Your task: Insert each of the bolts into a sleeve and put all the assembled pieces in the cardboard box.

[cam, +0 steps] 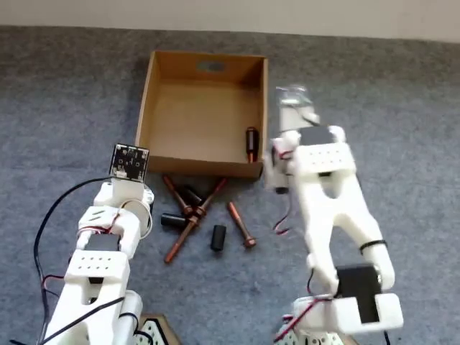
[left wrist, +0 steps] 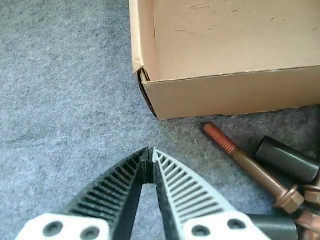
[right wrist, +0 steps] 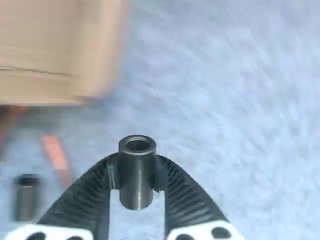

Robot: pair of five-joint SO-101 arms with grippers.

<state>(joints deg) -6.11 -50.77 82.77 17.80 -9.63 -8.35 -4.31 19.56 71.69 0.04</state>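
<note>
From the high view, the cardboard box [cam: 194, 167] stands at the far side of the worktop [cam: 65, 86]; one assembled piece [cam: 251, 144] lies inside it against the right wall; just in front of the box lie crossed bolts [cam: 188, 219] with loose sleeves [cam: 218, 237] among them; the left arm [cam: 108, 237] sits near the box's left front corner, the right arm [cam: 327, 187] near its right front corner

In the left wrist view, the left hand [left wrist: 149, 156] is clenched on nothing, tips touching, low over the worktop near the box corner; a bolt [left wrist: 250, 167] lies near it, threaded end toward the box

In the right wrist view, the right hand [right wrist: 136, 165] is grasping a sleeve [right wrist: 136, 175] across its middle, the open bore showing past the fingertips, beside the box

The likely troubles: the sleeve may twist or slip in that narrow grip when a bolt is pushed in; the left hand must open first; and lifting one bolt from the crossed heap could drag its neighbours or roll a sleeve away
</note>
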